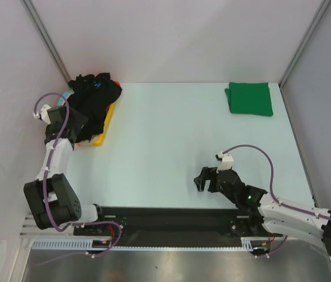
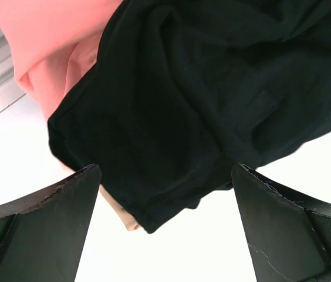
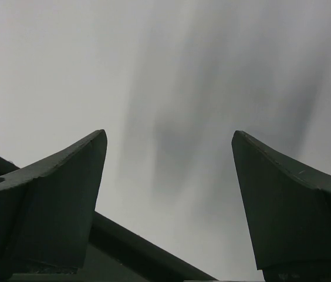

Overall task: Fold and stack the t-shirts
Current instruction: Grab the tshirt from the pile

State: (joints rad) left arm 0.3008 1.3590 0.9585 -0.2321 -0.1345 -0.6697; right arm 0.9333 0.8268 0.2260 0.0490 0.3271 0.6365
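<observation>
A crumpled pile of t-shirts lies at the table's far left. The black t-shirt (image 1: 92, 100) with a small blue mark (image 1: 98, 86) is on top, over a yellow one (image 1: 103, 134), an orange one (image 1: 117, 92) and a teal one (image 1: 67, 95). The green t-shirt (image 1: 249, 98) lies folded at the far right. My left gripper (image 1: 78, 126) is open at the pile's near left edge. In the left wrist view the gripper (image 2: 165, 223) is just short of the black shirt's hem (image 2: 201, 88), with the salmon-pink shirt (image 2: 60, 47) beside it. My right gripper (image 1: 205, 179) is open and empty over bare table (image 3: 168, 176).
White walls close in the table on the left, back and right. A black strip (image 1: 171, 220) runs along the near edge between the arm bases.
</observation>
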